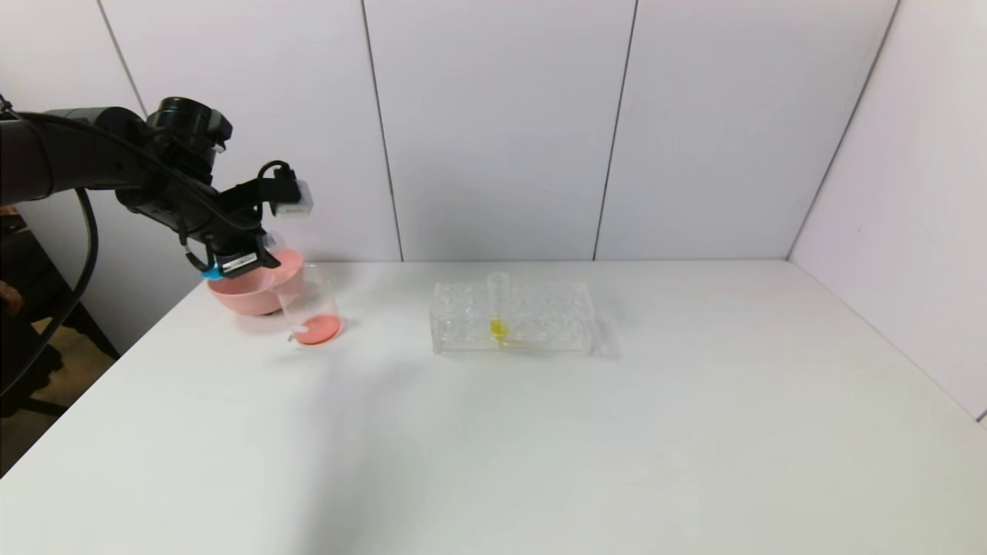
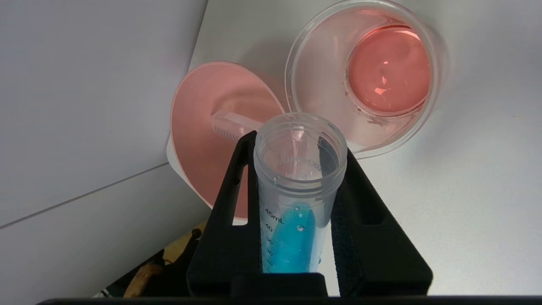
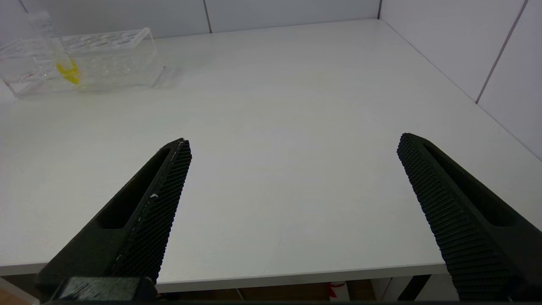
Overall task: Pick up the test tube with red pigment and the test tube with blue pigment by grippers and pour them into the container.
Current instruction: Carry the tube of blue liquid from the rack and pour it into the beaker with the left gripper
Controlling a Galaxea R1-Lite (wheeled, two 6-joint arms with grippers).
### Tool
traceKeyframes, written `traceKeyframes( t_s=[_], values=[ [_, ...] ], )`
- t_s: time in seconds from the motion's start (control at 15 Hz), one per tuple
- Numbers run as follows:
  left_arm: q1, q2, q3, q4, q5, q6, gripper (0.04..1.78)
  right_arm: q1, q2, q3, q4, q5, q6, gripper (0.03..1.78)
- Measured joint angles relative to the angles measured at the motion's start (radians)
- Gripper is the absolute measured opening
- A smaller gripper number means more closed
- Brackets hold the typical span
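My left gripper [image 1: 243,262] [image 2: 298,144] is shut on the test tube with blue pigment [image 2: 292,237] [image 1: 210,272], gripping it just below its open mouth. The tube is tilted, and its blue liquid lies along the lower wall, short of the mouth. It hangs over the pink bowl, with the mouth next to the container [image 1: 308,297] [image 2: 322,76], a clear beaker with red-orange liquid at its bottom. A clear tube [image 2: 233,125] lies on its side in the bowl; I see no red liquid in it. My right gripper [image 3: 294,146] is open and holds nothing, over the table's front edge.
The pink bowl [image 1: 247,297] [image 2: 194,127] stands at the table's far left, touching the beaker. A clear rack [image 1: 540,324] [image 3: 110,55] in the middle holds an upright yellow-liquid tube [image 1: 498,308] [image 3: 63,63]. White walls close the back and right.
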Motion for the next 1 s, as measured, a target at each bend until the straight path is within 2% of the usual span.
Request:
traceKeyframes(
  t_s=[0.53,1.0],
  values=[
    [-0.018,-0.003,0.000,0.060,0.130,0.048,0.47,0.000,0.000,0.000,0.000,0.000,0.000,1.77],
    [-0.060,0.013,0.000,0.046,0.258,0.053,0.47,0.000,0.000,0.000,0.000,0.000,0.000,1.77]
  ],
)
